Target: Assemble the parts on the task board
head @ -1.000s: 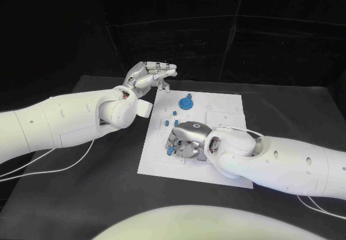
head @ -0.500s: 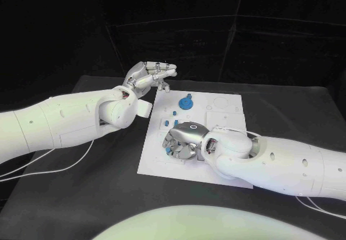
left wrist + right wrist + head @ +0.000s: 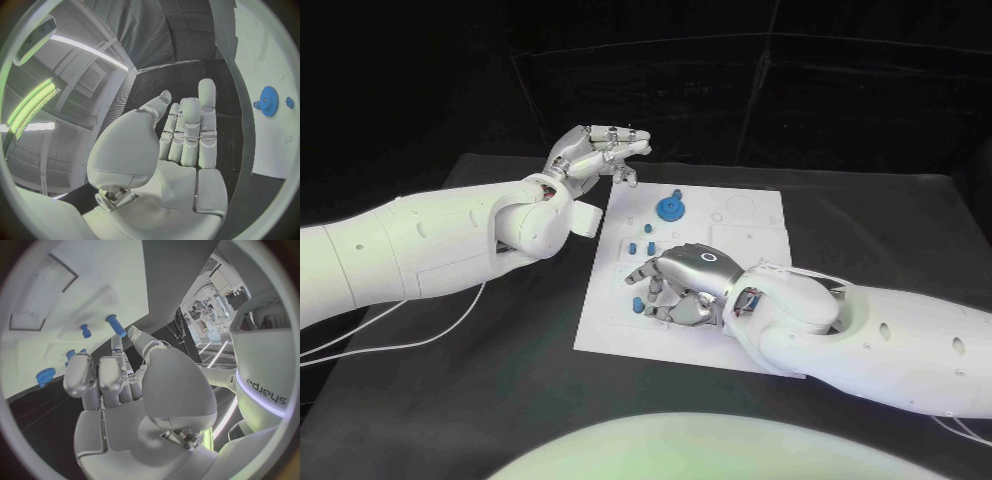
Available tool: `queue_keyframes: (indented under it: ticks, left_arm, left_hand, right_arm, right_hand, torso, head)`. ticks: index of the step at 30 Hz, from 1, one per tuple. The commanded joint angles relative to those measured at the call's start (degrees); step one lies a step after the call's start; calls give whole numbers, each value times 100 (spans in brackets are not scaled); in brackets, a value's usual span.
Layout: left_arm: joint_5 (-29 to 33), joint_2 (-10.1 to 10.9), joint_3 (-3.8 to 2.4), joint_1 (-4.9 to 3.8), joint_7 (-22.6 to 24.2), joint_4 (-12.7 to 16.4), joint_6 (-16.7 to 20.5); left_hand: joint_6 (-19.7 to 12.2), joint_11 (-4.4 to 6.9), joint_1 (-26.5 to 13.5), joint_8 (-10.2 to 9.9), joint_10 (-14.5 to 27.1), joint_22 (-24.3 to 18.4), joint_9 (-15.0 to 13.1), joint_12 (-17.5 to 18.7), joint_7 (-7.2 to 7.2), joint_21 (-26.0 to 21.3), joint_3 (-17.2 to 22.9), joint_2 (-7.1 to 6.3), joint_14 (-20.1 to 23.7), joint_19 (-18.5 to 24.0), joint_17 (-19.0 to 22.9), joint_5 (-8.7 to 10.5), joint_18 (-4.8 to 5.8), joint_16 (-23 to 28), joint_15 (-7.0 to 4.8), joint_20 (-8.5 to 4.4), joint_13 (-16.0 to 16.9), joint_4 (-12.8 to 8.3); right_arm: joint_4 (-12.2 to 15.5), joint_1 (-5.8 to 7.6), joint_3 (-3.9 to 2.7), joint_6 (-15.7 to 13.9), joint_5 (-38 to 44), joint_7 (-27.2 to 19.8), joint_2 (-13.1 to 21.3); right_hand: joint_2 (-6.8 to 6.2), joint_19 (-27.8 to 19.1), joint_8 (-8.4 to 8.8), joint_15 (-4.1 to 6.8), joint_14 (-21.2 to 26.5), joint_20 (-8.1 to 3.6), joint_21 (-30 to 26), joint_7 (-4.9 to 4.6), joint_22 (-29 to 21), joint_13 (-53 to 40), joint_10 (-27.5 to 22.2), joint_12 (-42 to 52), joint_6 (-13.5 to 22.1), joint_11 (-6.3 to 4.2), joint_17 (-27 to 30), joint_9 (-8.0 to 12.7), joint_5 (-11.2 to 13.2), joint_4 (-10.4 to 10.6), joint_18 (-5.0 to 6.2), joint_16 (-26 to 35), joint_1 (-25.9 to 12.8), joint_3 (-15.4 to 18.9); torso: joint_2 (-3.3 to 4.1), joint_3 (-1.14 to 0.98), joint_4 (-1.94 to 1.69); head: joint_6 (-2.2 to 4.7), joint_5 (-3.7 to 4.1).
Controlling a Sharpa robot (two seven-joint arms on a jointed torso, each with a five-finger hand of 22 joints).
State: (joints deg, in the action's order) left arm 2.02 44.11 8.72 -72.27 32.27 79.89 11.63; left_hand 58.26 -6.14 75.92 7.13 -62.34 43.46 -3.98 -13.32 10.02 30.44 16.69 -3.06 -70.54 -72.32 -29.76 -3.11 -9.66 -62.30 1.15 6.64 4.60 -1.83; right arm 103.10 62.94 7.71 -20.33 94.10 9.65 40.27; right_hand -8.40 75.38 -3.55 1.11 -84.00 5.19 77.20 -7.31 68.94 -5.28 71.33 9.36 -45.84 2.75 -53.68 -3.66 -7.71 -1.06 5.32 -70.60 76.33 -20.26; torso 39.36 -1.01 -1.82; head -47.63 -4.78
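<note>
Lifted off the small blue parts (image 3: 635,303), the silver right hand (image 3: 678,288) hovers empty, fingers apart, over the white task board (image 3: 625,335), so nothing was picked up.

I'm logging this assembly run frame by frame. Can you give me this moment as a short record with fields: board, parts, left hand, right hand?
board: white task board flat on the black table
parts: blue gear standing at the board's far end; small blue pegs nearer the middle; one blue piece by the right hand's fingertips
left hand: left hand raised beyond the board's far left corner, fingers curled, holding nothing visible
right hand: right hand low over the board's near left part, fingers spread downward; holding nothing
</note>
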Motion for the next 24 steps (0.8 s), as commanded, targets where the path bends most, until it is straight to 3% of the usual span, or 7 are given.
queue_keyframes:
  ticks: [1,4,8,12,16,19,24]
  left_arm:
    - [13,9,-4,-8,45,4,-62]
    - [13,19,-4,-7,46,3,-60]
    - [13,27,-4,-7,46,3,-58]
    - [13,49,-3,-7,48,21,-49]
    - [13,66,-3,-7,49,40,-45]
    - [13,78,-2,-7,49,54,-43]
    - [13,106,0,-7,50,88,-40]
  left_hand:
    - [-12,1,37,36,25,-9,7,-18,28,-36,-32,15,57,45,5,2,-77,36,2,12,-4,8]
    - [-12,1,37,36,25,-9,7,-18,28,-36,-32,15,57,45,5,2,-77,36,2,12,-4,8]
    - [-12,1,37,36,25,-9,7,-18,28,-36,-32,15,57,45,5,2,-77,36,2,12,-4,8]
    - [-12,1,37,36,25,-9,7,-18,28,-36,-32,15,57,45,5,2,-77,36,2,12,-4,8]
    - [-12,1,37,36,25,-9,7,-18,28,-36,-32,15,57,45,5,2,-77,36,2,12,-4,8]
    - [-12,1,37,36,25,-9,7,-18,28,-36,-32,15,57,45,5,2,-77,36,2,12,-4,8]
    - [-18,0,61,50,45,-30,7,-56,31,-57,-54,27,65,38,36,2,-78,40,3,12,-6,1]
  right_arm:
    - [236,41,-35,-546,-258,-179,286]
    - [454,101,-139,-607,-787,-156,674]
    - [666,194,-197,-620,-1510,18,1157]
    - [890,261,-227,-494,-2022,554,1864]
    - [980,271,-224,-395,-1878,1039,2238]
    - [1060,262,-138,-331,-1693,1397,2485]
    - [1155,241,97,-243,-1407,1906,2794]
  right_hand:
    - [-70,1,-49,71,-61,-49,23,2,17,-71,164,118,-271,-36,-14,-35,-53,53,-40,-44,-45,139]
    - [-109,26,-148,89,-74,-71,40,8,48,-236,459,384,-549,-53,-69,-77,-98,133,-49,-84,-120,336]
    - [-161,177,-354,77,-145,-67,168,-16,251,-754,806,1095,-956,-39,-381,-137,-298,311,-97,-293,-299,747]
    - [24,481,-650,69,-296,-128,470,87,718,-5161,726,5384,-1013,-69,-1695,-156,-613,672,-200,-1083,-344,1590]
    - [170,626,-896,77,-350,-66,609,35,949,-6488,966,6528,-1064,-53,-2144,-200,-559,995,-247,-1307,-505,2011]
    - [214,713,-1043,72,-381,-63,690,45,1083,-6894,1067,6855,-1043,-58,-2374,-240,-690,1259,-276,-1419,-590,2280]
    - [195,726,-1235,66,-396,-53,712,50,1118,-7071,1081,6975,-983,-54,-2519,-301,-730,1677,-282,-1488,-650,2643]
  torso:
    - [-6,6,-2]
    - [-2,4,2]
    - [-3,12,6]
    - [-6,26,12]
    - [-9,30,50]
    - [-17,26,81]
    - [-29,43,94]
  head:
    - [31,49]
    - [62,124]
    - [119,279]
    - [167,468]
    - [192,567]
    - [189,573]
    - [205,652]
